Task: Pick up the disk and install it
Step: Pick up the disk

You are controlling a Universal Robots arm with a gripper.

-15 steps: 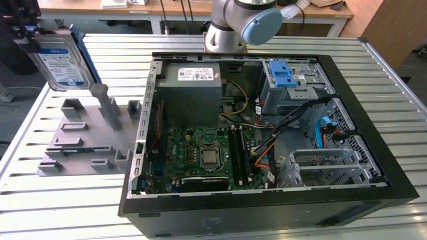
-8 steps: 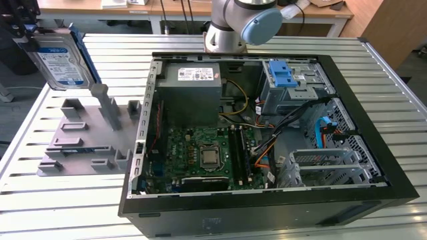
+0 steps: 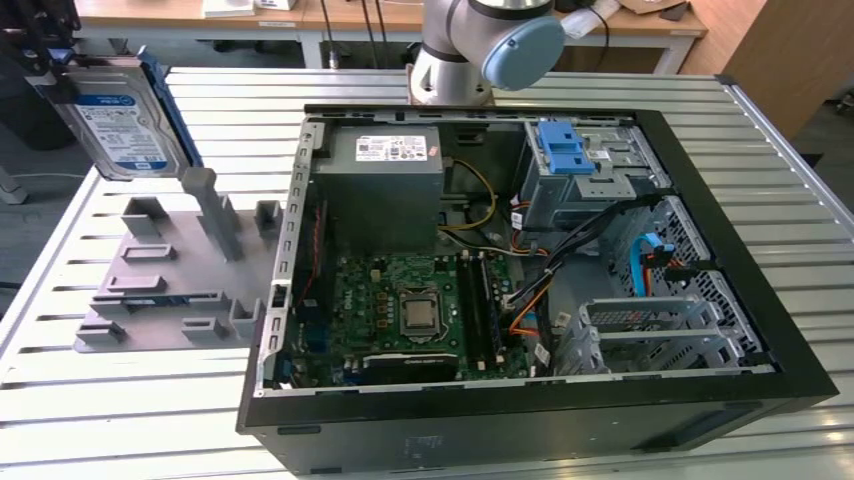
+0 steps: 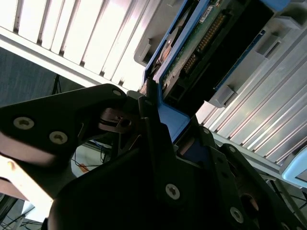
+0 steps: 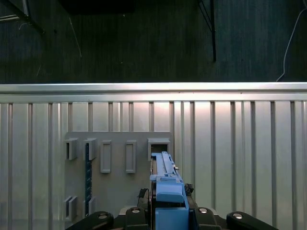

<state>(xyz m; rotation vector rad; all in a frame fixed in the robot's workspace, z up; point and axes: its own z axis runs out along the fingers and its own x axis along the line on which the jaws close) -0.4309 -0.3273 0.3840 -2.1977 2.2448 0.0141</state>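
The disk (image 3: pixel 124 122), silver with a white-and-blue label and blue side rails, hangs upright in the air at the exterior view's far left. It is above and behind the grey holding fixture (image 3: pixel 174 270). My gripper (image 3: pixel 51 62) is shut on its upper end. In the second wrist view the black fingers (image 4: pixel 148 115) clamp a blue rail of the disk (image 4: pixel 192 52). In the first wrist view the disk (image 5: pixel 168 189) shows edge-on in the gripper (image 5: pixel 168 215), over the slotted fixture (image 5: pixel 117 191).
An open black computer case (image 3: pixel 747 300) lies on the slatted metal table (image 3: pixel 134 420), to the exterior view's right of the fixture. Inside it are a grey power-supply box (image 3: pixel 380 185), a motherboard (image 3: pixel 400 310) and a drive cage with a blue latch (image 3: pixel 567 150). The arm's base (image 3: pixel 461 50) stands behind the case.
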